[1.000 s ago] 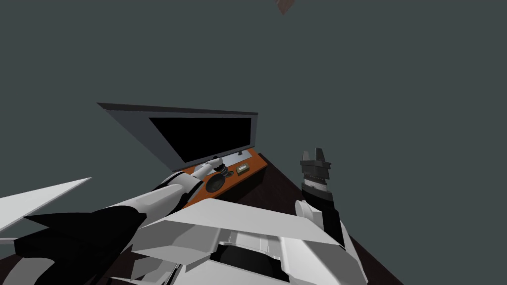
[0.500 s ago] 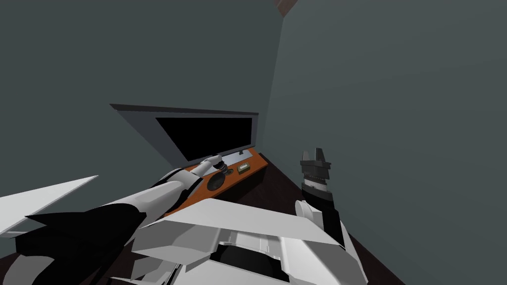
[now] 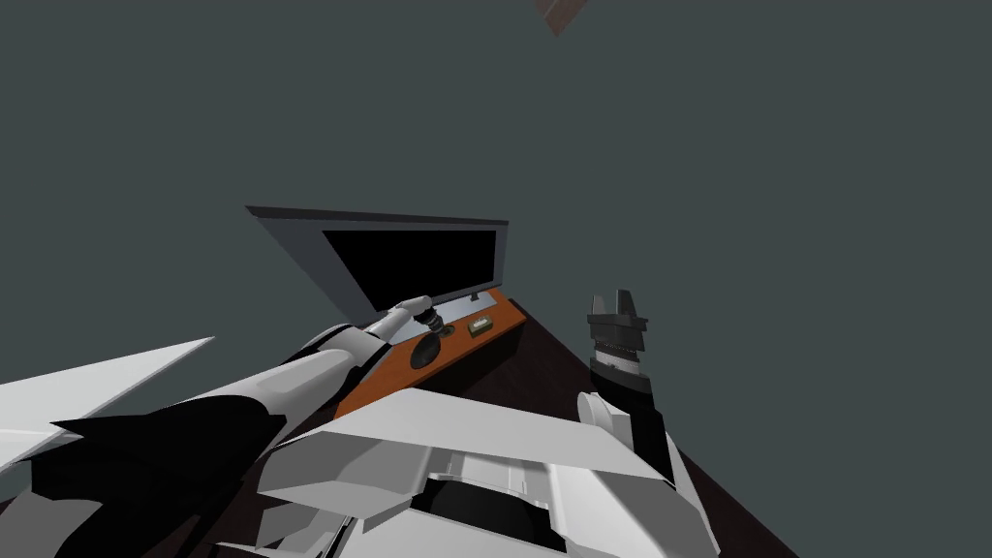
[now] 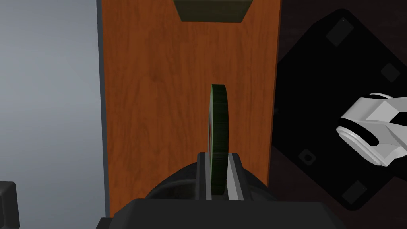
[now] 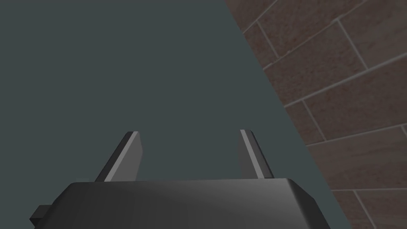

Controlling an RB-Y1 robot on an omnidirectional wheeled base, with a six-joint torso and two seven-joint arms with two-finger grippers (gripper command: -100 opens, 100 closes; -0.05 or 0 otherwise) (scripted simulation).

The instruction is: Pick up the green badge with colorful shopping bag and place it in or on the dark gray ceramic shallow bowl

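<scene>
My left gripper (image 4: 218,156) pinches the green badge (image 4: 219,119) edge-on above the orange-brown wooden top (image 4: 159,99), near the dark shallow bowl (image 3: 423,353), while my right gripper (image 5: 190,135), raised at my side, stands with fingers spread wide.

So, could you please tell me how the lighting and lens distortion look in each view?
Head view: rolled and very wide, so the screen and wooden top slant and splay; walls one flat dark grey. Left wrist view: even light, no glare; the badge, edge-on in the shut left gripper, casts no shadow on the top. Right wrist view: open right gripper evenly lit, no glare.
</scene>
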